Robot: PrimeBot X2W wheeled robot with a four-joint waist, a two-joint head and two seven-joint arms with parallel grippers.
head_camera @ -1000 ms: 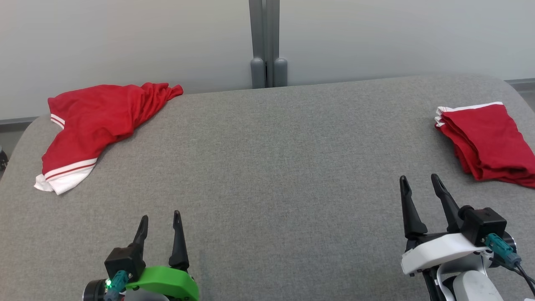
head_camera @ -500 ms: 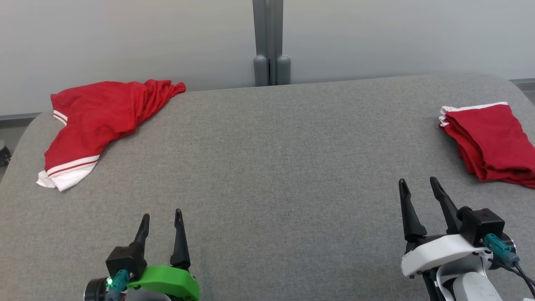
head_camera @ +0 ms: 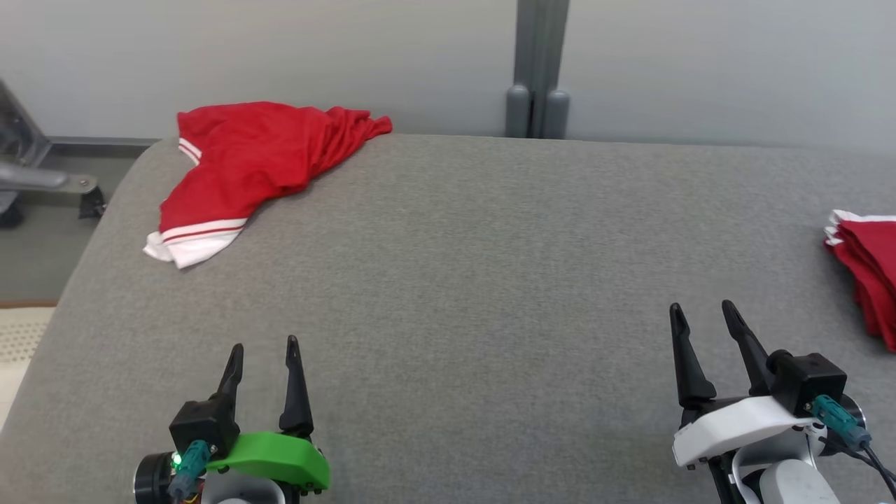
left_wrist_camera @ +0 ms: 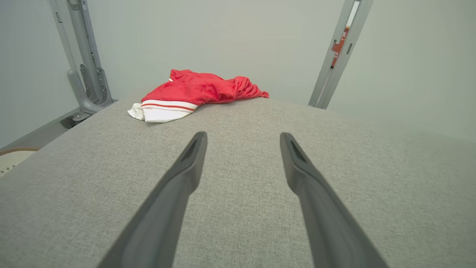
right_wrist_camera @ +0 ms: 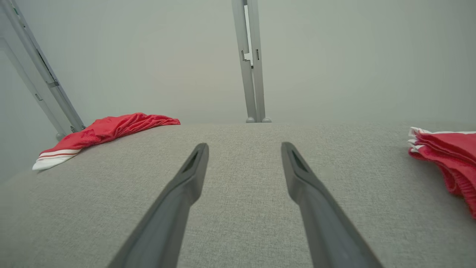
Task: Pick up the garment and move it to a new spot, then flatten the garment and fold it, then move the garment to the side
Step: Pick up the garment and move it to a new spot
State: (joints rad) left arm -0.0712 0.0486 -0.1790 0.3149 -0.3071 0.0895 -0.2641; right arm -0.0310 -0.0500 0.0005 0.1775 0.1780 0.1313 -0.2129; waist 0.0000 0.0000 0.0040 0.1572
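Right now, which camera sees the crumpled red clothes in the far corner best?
The head view: it looks down on the crumpled red garment, so its whole outline and white striped hem show. The left wrist view sees it side-on, as a low heap. The right wrist view catches it far left, as a thin strip.

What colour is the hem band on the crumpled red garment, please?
The hem band is white with a thin red stripe, clearest in the left wrist view.
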